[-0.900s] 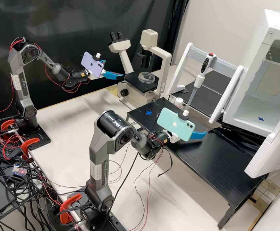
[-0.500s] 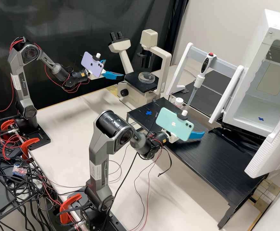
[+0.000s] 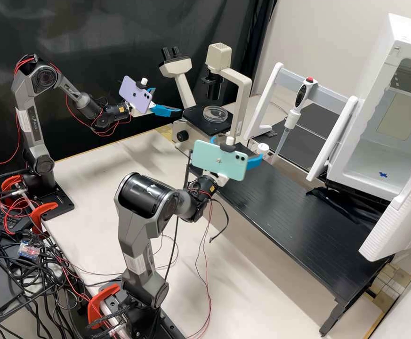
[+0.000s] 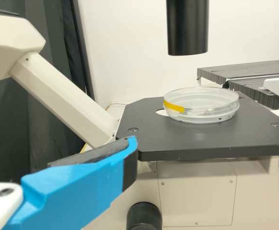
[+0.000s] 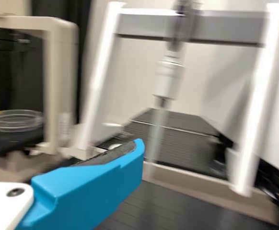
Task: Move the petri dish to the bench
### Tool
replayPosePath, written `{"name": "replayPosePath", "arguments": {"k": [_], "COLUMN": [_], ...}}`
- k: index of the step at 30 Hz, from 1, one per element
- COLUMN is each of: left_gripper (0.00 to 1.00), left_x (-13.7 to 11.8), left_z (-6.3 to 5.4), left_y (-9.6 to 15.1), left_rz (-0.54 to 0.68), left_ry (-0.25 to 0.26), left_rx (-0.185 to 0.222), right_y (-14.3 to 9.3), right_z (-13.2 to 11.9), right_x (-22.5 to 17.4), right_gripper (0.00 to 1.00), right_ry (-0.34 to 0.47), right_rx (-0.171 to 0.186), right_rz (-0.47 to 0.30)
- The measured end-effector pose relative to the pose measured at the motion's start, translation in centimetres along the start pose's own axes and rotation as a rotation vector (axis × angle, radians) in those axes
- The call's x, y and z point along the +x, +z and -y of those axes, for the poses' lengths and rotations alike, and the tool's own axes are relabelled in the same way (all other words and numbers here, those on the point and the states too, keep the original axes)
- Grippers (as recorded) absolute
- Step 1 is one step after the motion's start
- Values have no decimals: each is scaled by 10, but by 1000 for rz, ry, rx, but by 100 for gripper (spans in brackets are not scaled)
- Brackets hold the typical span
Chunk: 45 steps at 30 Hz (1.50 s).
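Fingers [image 3: 166, 111] spread, the left gripper [image 3: 168, 100] points from its bent arm toward the petri dish [image 3: 215, 114] on the microscope stage [image 3: 205, 126]. The right gripper [image 3: 237, 148], also open, has swung toward the microscope [image 3: 244, 89] along the black worktop [image 3: 309, 230].
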Motion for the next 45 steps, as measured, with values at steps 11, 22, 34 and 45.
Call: {"name": "replayPosePath", "arguments": {"k": [11, 22, 34, 45], "left_gripper": [100, 100, 100, 100], "left_x": [0, 0, 0, 0], "left_z": [0, 0, 0, 0], "left_y": [0, 0, 0, 0], "left_rz": [0, 0, 0, 0], "left_ry": [0, 0, 0, 0], "left_rx": [0, 0, 0, 0], "right_y": [-48, -84, -99, -95], "right_z": [37, 58, 85, 109], "right_x": [36, 85, 140, 186], "right_gripper": [100, 100, 100, 100], "right_ry": [-64, -86, -152, -226], "right_rx": [-51, -74, -67, -81], "right_rz": [-132, -164, -138, -61]}}
